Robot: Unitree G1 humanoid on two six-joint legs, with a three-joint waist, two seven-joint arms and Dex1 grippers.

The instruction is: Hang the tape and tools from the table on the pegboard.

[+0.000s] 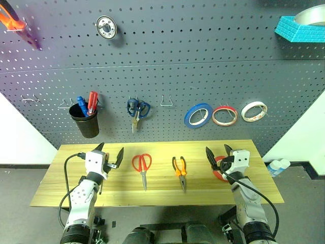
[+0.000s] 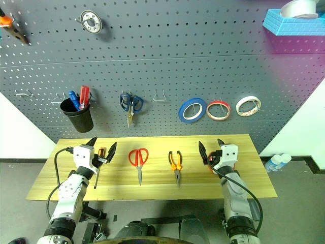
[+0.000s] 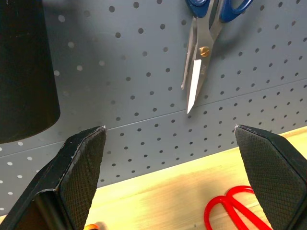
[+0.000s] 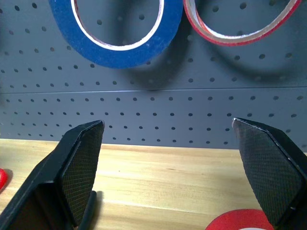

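Two grippers hover level over the tabletop (image 1: 66,195), both with jaws spread wide and holding nothing. The left gripper (image 1: 110,155) is above the orange-handled screwdriver (image 2: 98,163); the right gripper (image 1: 217,154) is just over the red tape roll (image 1: 219,170). Between them lie the red-handled scissors (image 1: 142,168) and the pliers (image 1: 180,170), apart from each other. The pegboard (image 1: 177,66) behind carries blue scissors (image 1: 137,111), a black cup (image 1: 85,121) and three tape rolls (image 1: 225,115).
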